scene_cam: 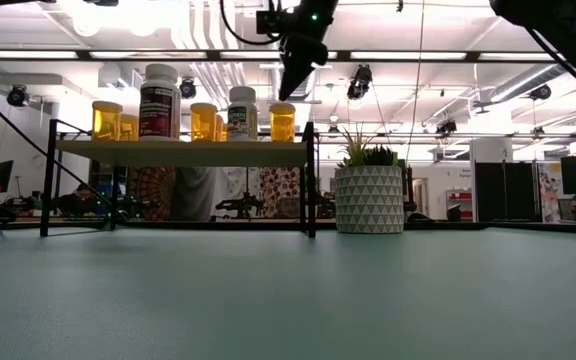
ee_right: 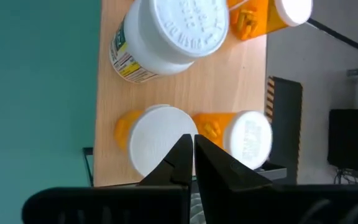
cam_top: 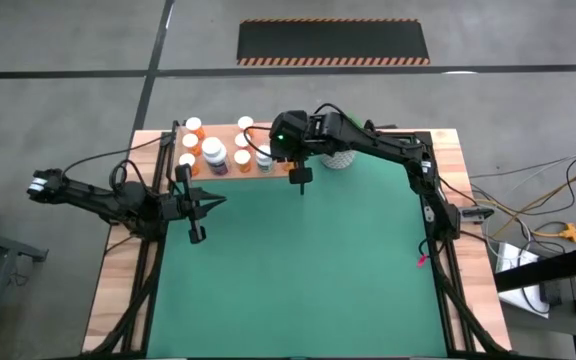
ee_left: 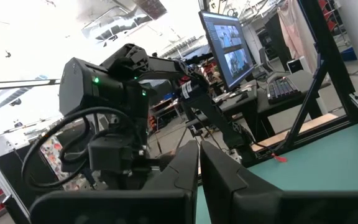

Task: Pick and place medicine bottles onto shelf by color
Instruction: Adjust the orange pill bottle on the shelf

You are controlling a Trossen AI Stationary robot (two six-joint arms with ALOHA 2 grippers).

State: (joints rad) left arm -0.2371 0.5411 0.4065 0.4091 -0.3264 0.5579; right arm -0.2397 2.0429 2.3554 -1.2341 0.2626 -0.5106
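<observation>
The bottles (cam_top: 216,150) all appear to stand on the shelf (cam_top: 268,172) at the table's far left: orange ones in a row with a larger white one and a white one with a green label among them (the low view shows no bottle on the green mat (cam_top: 298,270)). The placing step looks to be at or near its end.

The right gripper (cam_top: 300,178) hangs above the shelf's right end, just off its front edge, its jaws closed together and holding nothing. Its wrist view looks straight down on white caps (ee_right: 160,144), with the fingertips (ee_right: 182,152) over the gap between two orange bottles and the green-labelled white one (ee_right: 166,34) beyond.

The left gripper (cam_top: 196,205) waits over the mat's left side, in front of the shelf's left end, its jaws likewise closed and empty.

Sorting by colour seems loose, since white bottles sit between orange ones. If nothing remains to pick, the next move would likely be for the right arm to lift clear without brushing the caps, and then retreat
</observation>
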